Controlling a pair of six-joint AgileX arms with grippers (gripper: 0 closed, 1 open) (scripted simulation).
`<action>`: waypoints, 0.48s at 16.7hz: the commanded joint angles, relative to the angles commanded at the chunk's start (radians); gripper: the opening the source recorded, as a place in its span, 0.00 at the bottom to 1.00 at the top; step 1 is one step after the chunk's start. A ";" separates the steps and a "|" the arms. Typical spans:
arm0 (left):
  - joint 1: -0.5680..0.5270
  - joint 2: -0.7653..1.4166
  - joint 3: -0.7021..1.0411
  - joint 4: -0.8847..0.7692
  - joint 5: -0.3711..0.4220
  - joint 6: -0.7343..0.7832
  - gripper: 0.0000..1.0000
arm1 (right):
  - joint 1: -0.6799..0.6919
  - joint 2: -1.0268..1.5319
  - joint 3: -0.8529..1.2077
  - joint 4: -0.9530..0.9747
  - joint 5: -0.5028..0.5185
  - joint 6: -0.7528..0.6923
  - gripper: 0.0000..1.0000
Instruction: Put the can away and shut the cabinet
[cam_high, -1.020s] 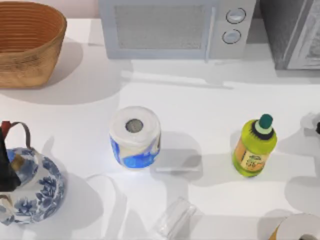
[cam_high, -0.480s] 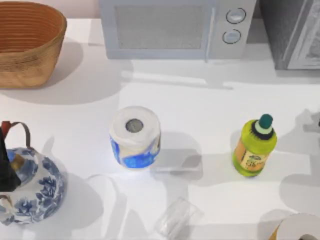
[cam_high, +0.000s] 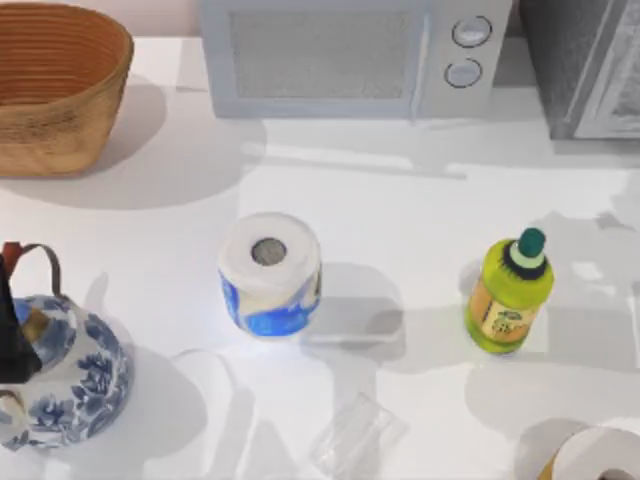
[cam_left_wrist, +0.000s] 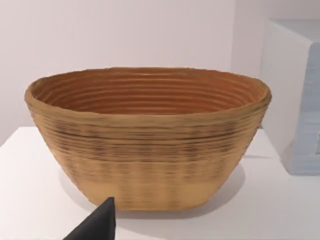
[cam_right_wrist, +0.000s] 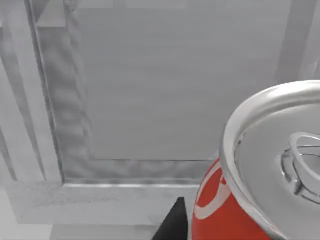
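Note:
The red can (cam_right_wrist: 225, 210) with a silver top sits very close in the right wrist view, held off the table by my right gripper. One of its dark fingers (cam_right_wrist: 172, 225) shows beside the can. Behind the can stands the grey panelled front of the cabinet (cam_right_wrist: 175, 85). From above, the cabinet (cam_high: 590, 70) is at the table's back right corner. My left gripper (cam_high: 8, 345) is parked at the left edge, above the teapot.
A woven basket (cam_high: 55, 85) stands back left and a microwave (cam_high: 350, 55) back centre. A toilet roll (cam_high: 270, 272), a green bottle (cam_high: 508, 292), a blue-and-white teapot (cam_high: 65, 375), a clear plastic piece (cam_high: 352, 435) and a second roll (cam_high: 600, 455) are on the table.
The dark tip of my right arm at the right edge has gone out of the top view. Its shadows on the table's right side have shifted. The left arm is still.

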 joint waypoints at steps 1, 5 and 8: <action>0.000 0.000 0.000 0.000 0.000 0.000 1.00 | -0.002 -0.057 0.006 -0.067 0.001 0.001 0.00; 0.000 0.000 0.000 0.000 0.000 0.000 1.00 | -0.001 -0.212 0.029 -0.232 -0.004 0.009 0.00; 0.000 0.000 0.000 0.000 0.000 0.000 1.00 | 0.000 -0.230 0.033 -0.250 -0.006 0.011 0.00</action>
